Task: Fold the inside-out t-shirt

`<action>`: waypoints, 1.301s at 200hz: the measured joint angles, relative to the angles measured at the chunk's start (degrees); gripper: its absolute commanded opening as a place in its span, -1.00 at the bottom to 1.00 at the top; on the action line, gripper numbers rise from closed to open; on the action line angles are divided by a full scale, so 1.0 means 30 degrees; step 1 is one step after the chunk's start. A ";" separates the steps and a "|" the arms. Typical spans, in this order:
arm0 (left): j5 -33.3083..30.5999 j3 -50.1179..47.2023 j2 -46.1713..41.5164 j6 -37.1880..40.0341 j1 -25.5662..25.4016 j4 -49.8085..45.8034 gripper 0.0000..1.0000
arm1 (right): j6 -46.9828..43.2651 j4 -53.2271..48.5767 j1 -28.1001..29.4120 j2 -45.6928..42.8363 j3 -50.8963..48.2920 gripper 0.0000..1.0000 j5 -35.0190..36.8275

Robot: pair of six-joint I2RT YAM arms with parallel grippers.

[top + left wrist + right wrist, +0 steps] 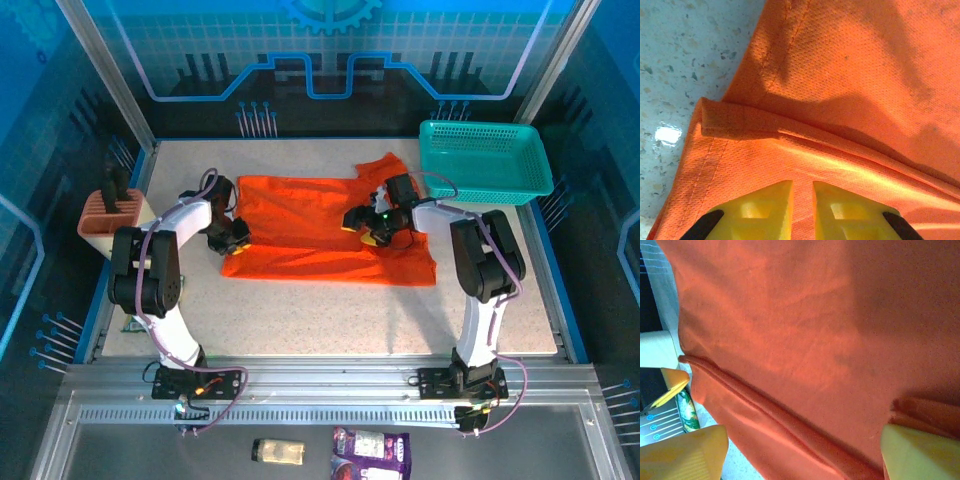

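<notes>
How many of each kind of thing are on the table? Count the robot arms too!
Shirt: 1
Basket: 1
Rack: 1
Arms: 2
Green patterned item: 1
Total: 6

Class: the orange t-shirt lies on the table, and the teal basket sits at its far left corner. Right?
No: the top view shows the basket at the far right corner. The t-shirt does lie on the table.
</notes>
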 measured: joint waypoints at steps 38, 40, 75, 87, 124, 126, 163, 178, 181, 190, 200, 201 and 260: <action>-0.0022 -0.0007 0.0000 0.0000 0.0000 -0.0044 -0.63 | 0.0015 0.2062 -0.0219 0.0495 0.0058 0.53 -0.1042; -0.0022 -0.0007 0.0000 0.0000 0.0000 -0.0044 -0.63 | 0.0022 0.2142 -0.0240 0.0481 0.0058 0.53 -0.1071; -0.0036 -0.0007 0.0000 0.0007 0.0000 -0.0066 -0.63 | -0.0372 0.1792 -0.0809 -0.0532 -0.0022 0.53 -0.0954; -0.0036 -0.0007 0.0000 0.0007 0.0000 -0.0066 -0.63 | -0.0539 0.1603 -0.1282 -0.1239 -0.0328 0.53 -0.0780; -0.0036 -0.0007 0.0000 0.0219 0.0000 -0.0175 -0.64 | -0.0780 0.1377 -0.3373 -0.2637 -0.1865 0.53 -0.0372; -0.0036 -0.0007 0.0000 0.0270 0.0000 -0.0189 -0.64 | -0.0780 0.1392 -0.3504 -0.2630 -0.1938 0.53 -0.0357; -0.0044 0.0044 0.0117 0.0364 0.0000 -0.0204 -0.64 | -0.0780 0.1406 -0.4852 -0.2040 -0.2572 0.51 -0.0204; -0.0109 0.0066 0.0233 0.0364 0.0000 -0.0189 -0.64 | -0.0838 0.1464 -0.5136 -0.1603 -0.2572 0.51 0.0117; -0.0109 0.0066 0.0248 0.0364 0.0000 -0.0197 -0.64 | -0.0852 0.1450 -0.5202 -0.1501 -0.2572 0.50 0.0204; -0.0109 0.0066 0.0306 0.0364 0.0000 -0.0189 -0.64 | -0.0903 0.1457 -0.5355 -0.1246 -0.2572 0.47 0.0328; -0.0109 0.0066 0.0328 0.0364 0.0000 -0.0189 -0.64 | -0.0947 0.1545 -0.5501 -0.1144 -0.2565 0.43 0.0189; -0.0109 0.0066 0.0328 0.0364 0.0000 -0.0189 -0.64 | -0.0962 0.1552 -0.5501 -0.1144 -0.2565 0.43 0.0197; -0.0102 0.0823 0.0627 0.0357 0.0000 -0.0189 -0.64 | -0.1443 -0.0313 -0.5625 -0.2441 -0.2557 0.48 0.0554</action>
